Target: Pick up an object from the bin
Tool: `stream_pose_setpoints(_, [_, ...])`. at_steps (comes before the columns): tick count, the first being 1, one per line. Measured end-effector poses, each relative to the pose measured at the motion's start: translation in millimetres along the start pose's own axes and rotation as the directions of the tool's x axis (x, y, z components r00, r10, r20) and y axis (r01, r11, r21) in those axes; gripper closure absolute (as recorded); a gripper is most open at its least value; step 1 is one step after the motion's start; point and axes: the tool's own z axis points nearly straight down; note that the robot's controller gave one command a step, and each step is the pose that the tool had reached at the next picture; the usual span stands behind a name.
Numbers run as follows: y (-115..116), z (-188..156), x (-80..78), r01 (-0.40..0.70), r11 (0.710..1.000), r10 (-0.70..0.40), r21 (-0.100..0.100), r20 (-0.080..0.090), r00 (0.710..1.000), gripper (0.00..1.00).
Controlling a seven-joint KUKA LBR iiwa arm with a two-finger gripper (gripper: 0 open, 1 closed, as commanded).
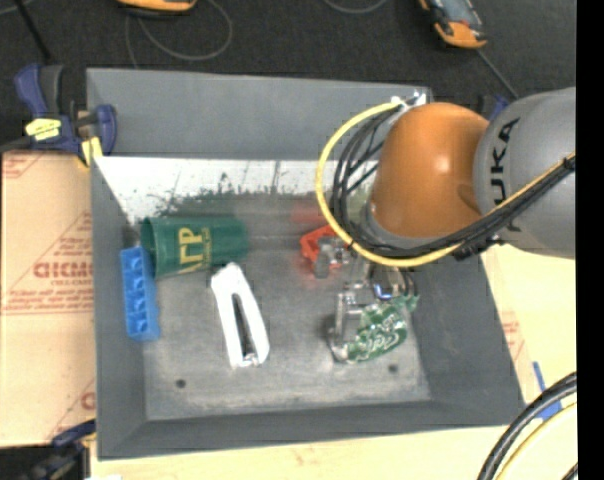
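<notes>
gripper (352,320): hangs straight down from the orange wrist cover (427,168), right of centre in the bin (272,108). Honestly can't tell if it's open or closed.
closest thing: a small green piece with white markings (384,330), lower right of the bin floor, right up against the gripper.
which way: it sits just right of the tip and a touch lower, so I'd guess a small nudge that way.
its long axis: looks diagonal, lower left to upper right.
also near: a red bit (315,245) just above, half under the arm.
further left: white clip (239,316), green cup (192,243) on its side, blue block (139,293), all close together.
</notes>
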Motion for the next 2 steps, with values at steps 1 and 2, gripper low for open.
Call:
stream_pose_setpoints(1, [0, -4, -1.6, -0.001, 1.0, 0.001, 0.0, 0.008, 1.0, 0.0])
stream_pose_setpoints(2, [-38, 12, 2.1, -0.013, 1.0, 0.013, -0.001, 0.01, 1.0, 0.0])
